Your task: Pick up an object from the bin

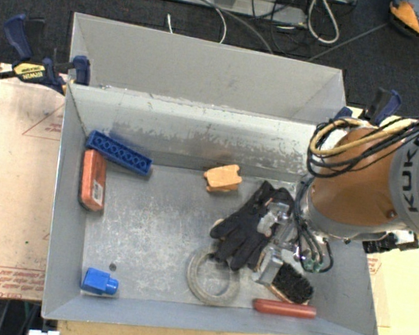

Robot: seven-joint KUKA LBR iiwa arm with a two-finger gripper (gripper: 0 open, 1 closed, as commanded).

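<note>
The claw [274, 249] hangs low in the bin [199, 133], and the thing closest to it is a crumpled black glove [245, 228], which lies just to the claw's left, its nearer edge touching or tucked under the claw's metal tip. I cannot tell from this angle whether the claw is released or clenched, nor whether any cloth is caught in it. The glove looks light, soft and limp: it should give under pressure, bunch up and dangle when lifted, with no risk of breaking. Its fabric is likely to offer good friction. The best hold is probably a pinch on a raised fold of the bulky middle, since a thin flat edge could slip free. Just below and to the right of the claw sits a black brush [293, 286], close enough to be snagged together with the glove. Beyond the brush, a red marker [284, 309] lies along the bin's near wall. Below and left of the claw, a clear ring [211, 277] touches the glove's lower end. An orange foam piece [222, 178] sits up and to the left, apart from the glove. Well away to the left lie a blue brick [119, 153], an orange-red bar [93, 181] and a small blue block [100, 282].
</note>
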